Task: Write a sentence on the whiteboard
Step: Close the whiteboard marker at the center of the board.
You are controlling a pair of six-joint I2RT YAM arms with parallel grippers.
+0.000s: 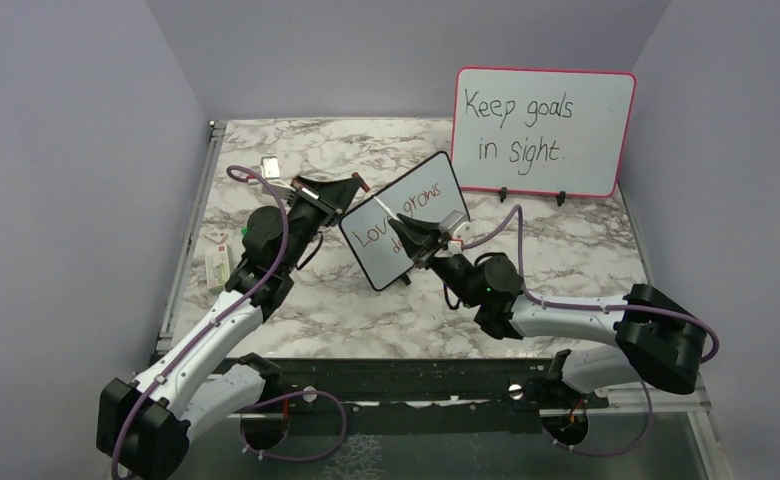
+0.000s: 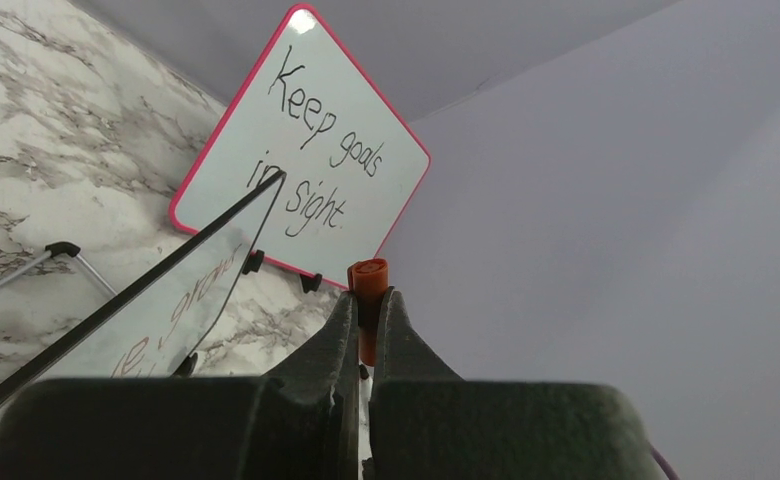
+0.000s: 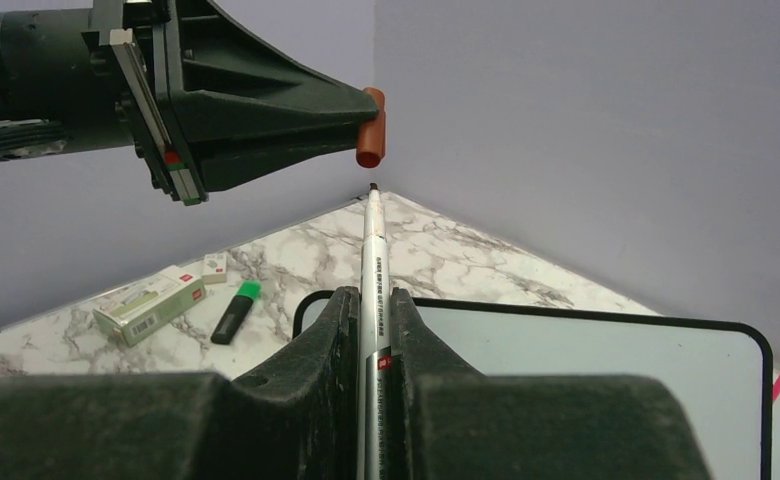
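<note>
Whiteboard [image 1: 384,262] is standing on its small feet near the middle of the marble table [image 1: 306,300], turned at an angle between your two arms. The sentence [image 1: 421,203] is showing in reddish-brown as "Love grows", with a second line partly hidden behind the right gripper [image 1: 411,238]. That gripper is clamping the white barrel of the marker [image 3: 374,250], whose tip is pointing at the cap [image 3: 371,128] just beyond it. Your left gripper [image 2: 368,300] is pinching that cap tightly around its middle.

I am judging the board to be light and stiff on thin feet, so it is likely to slide or tip under a hard push. The barrel is looking smooth and slippery, so you are best gripping it mid-length, square between the pads. The cap is small and rigid, and it is calling for a straight approach.
</note>
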